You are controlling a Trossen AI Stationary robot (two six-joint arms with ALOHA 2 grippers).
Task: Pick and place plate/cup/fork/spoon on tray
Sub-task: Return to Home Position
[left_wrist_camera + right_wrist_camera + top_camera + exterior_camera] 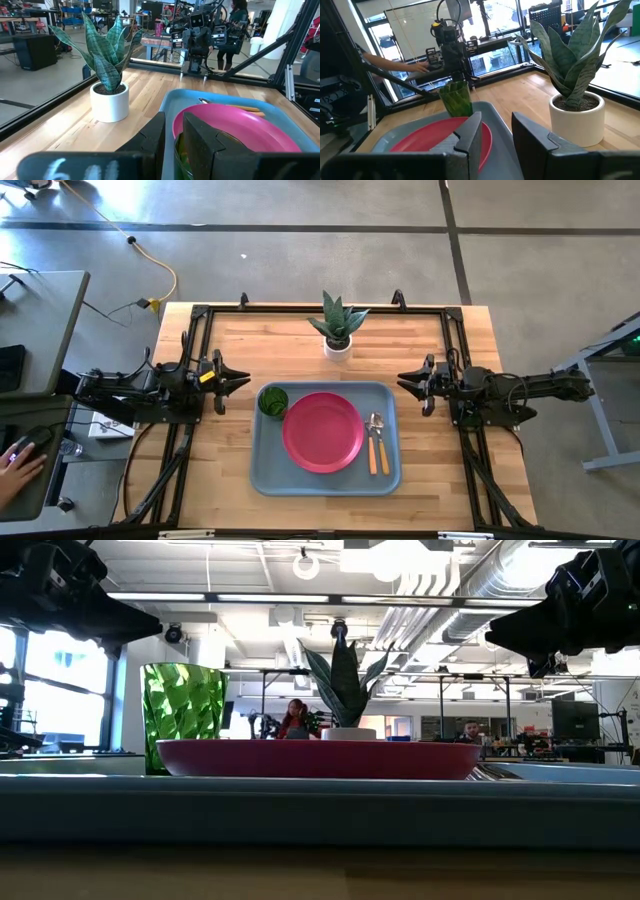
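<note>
The grey-blue tray (262,476) lies in the middle of the table. On it lie the pink-red plate (323,431), the green cup (273,402) upright at its far left corner, and the fork (371,452) and spoon (381,444) side by side to the right of the plate. My left gripper (245,381) hovers left of the tray, near the cup, slightly open and empty. My right gripper (402,379) hovers at the tray's far right corner, open and empty. The low view shows the cup (183,715) and plate (318,758) above the tray rim (320,810).
A white pot with a spiky green plant (338,330) stands behind the tray near the table's far edge. A black frame (300,310) runs around the tabletop. A person's hand (20,470) rests on a desk left of the table.
</note>
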